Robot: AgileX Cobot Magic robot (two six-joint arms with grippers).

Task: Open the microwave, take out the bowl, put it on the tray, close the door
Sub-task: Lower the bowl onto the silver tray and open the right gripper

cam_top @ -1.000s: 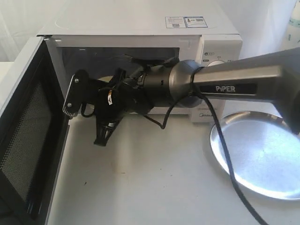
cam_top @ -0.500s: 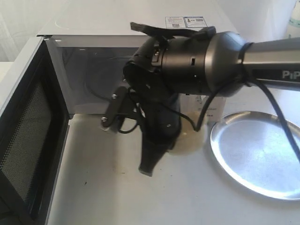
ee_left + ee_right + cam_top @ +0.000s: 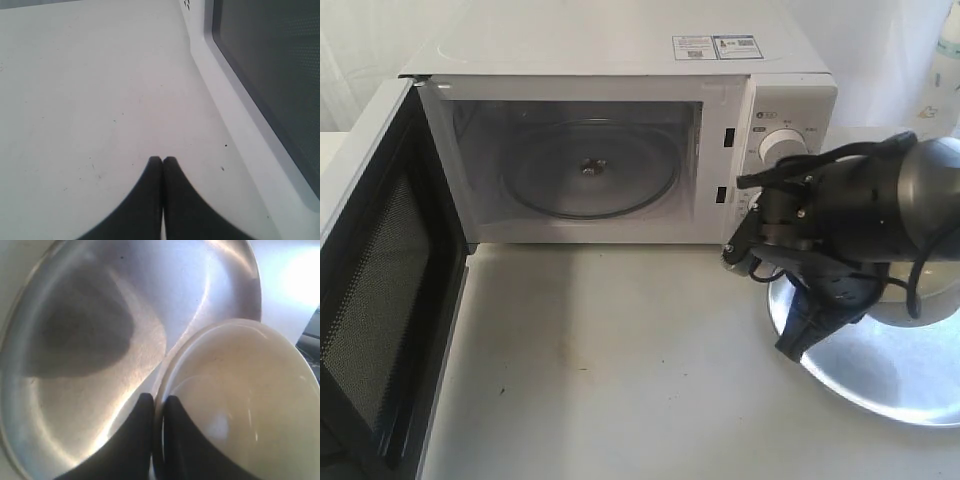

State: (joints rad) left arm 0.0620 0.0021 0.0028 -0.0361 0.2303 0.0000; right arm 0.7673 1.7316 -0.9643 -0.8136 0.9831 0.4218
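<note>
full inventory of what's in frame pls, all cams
microwave: 1, white, back of the table, open
door: 1, white with black inner face, swung open on the left
glass turntable: 1, clear, inside the microwave
dial: 1 visible, white, on the microwave's control panel
stickers: 2, white and blue, on the microwave's top
tray: 1, silver, on the table right of the microwave
bowl: 1, cream, over the tray
table: 1, white, under everything
left gripper: 1, black, shut on nothing, over the table beside the door
right gripper: 1, black, pinching the bowl's rim
</note>
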